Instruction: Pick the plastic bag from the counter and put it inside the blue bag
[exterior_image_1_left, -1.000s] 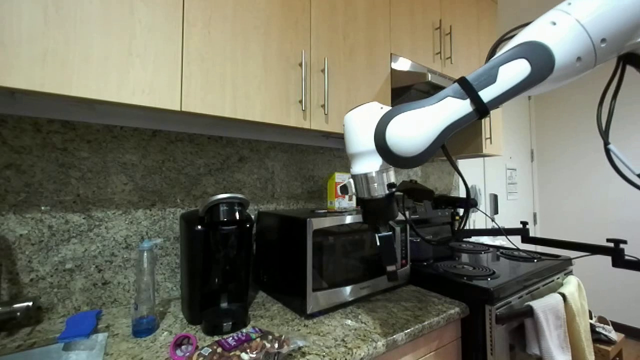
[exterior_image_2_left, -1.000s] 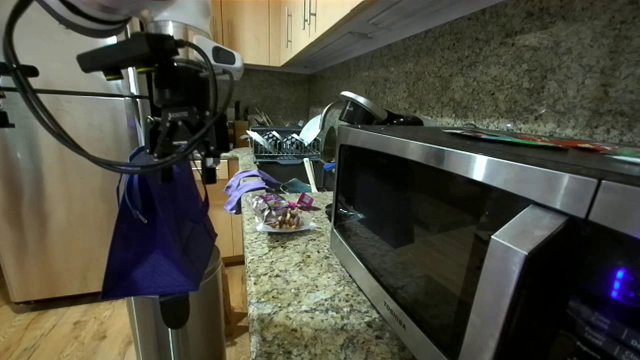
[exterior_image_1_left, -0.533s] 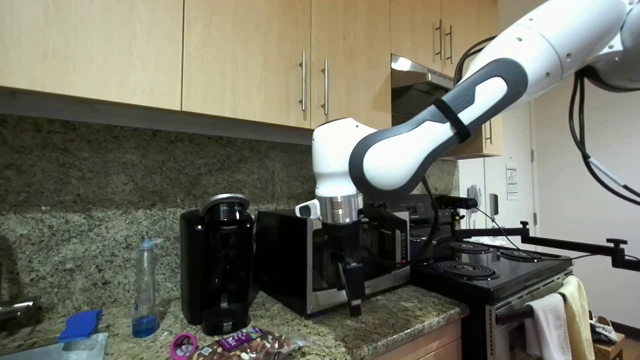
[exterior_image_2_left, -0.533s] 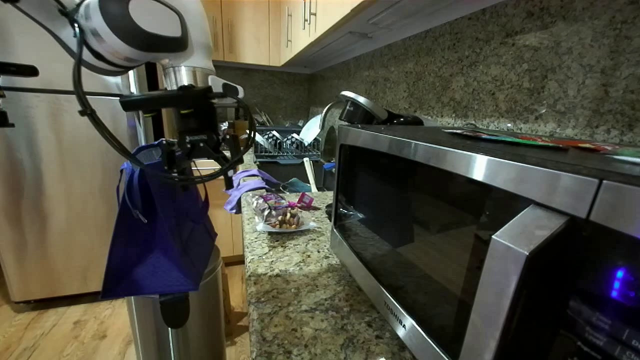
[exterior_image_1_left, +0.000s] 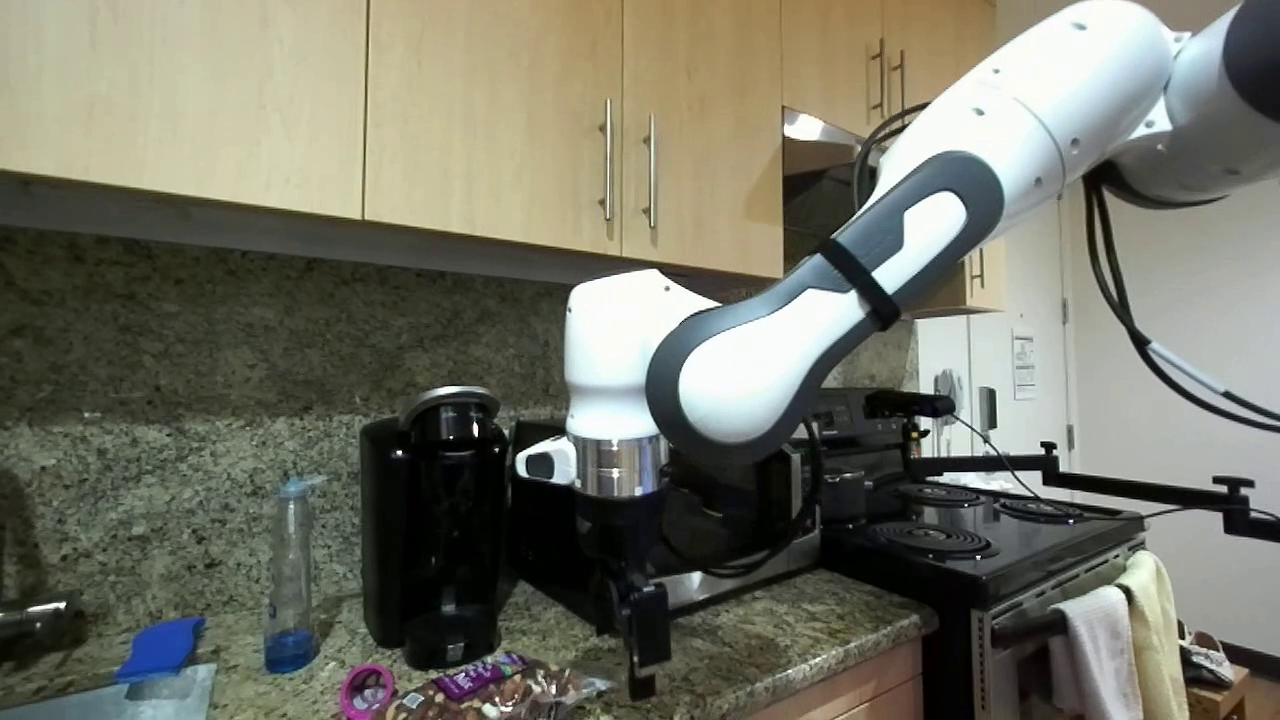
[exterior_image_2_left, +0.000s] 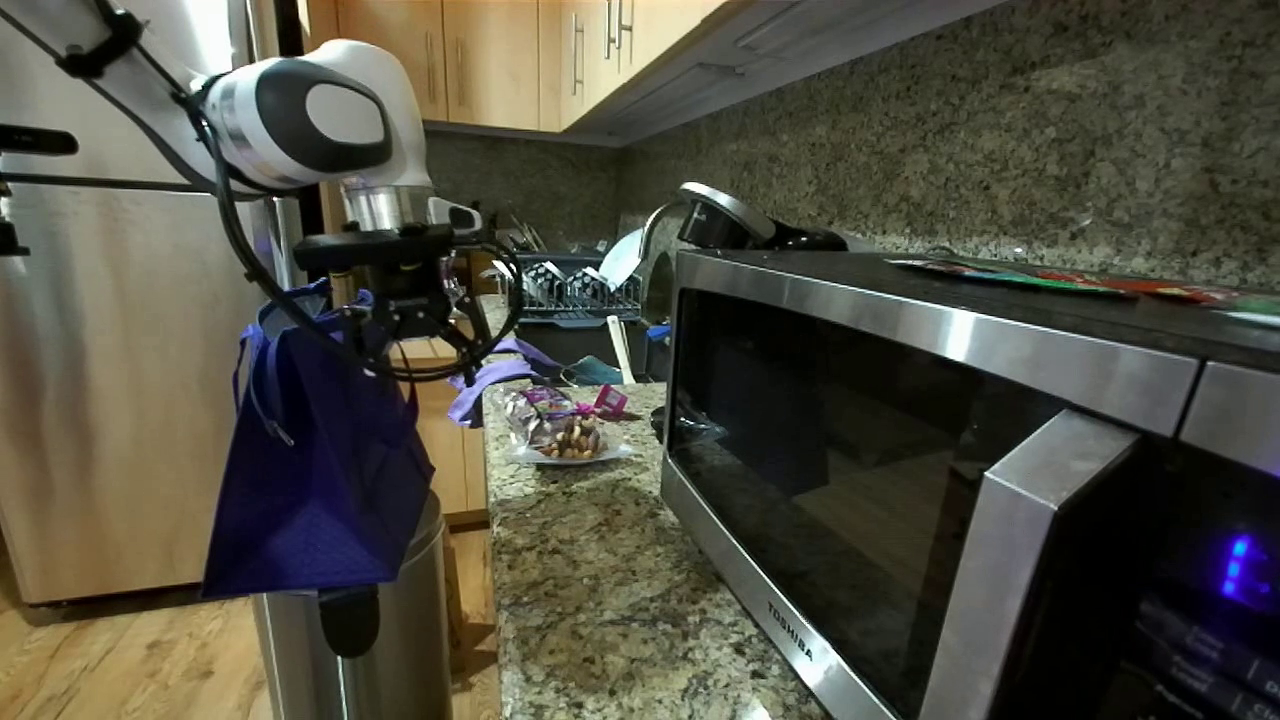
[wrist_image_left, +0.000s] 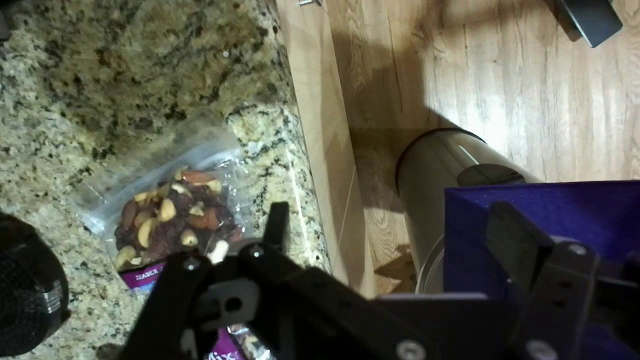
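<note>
The clear plastic bag of nuts with a purple label lies on the counter; it shows in both exterior views (exterior_image_1_left: 500, 690) (exterior_image_2_left: 575, 435) and in the wrist view (wrist_image_left: 170, 210). The blue bag (exterior_image_2_left: 315, 490) hangs upright off the counter, in front of the steel bin; its side also shows at the right of the wrist view (wrist_image_left: 465, 235). My gripper (exterior_image_1_left: 645, 665) is open and empty above the counter's front edge, also in an exterior view (exterior_image_2_left: 425, 345). In the wrist view its fingers (wrist_image_left: 398, 230) are wide apart, one by the plastic bag, one over the blue bag.
A black coffee maker (exterior_image_1_left: 440, 540) and a microwave (exterior_image_2_left: 850, 430) stand along the wall behind the plastic bag. A bottle (exterior_image_1_left: 290, 590) stands near the sink. The steel bin (exterior_image_2_left: 400, 640) is on the floor. A purple cloth (exterior_image_2_left: 485, 375) lies over the counter edge.
My gripper has come down and moved away from the stove, closer to the plastic bag. The plastic bag and the blue bag have not moved.
</note>
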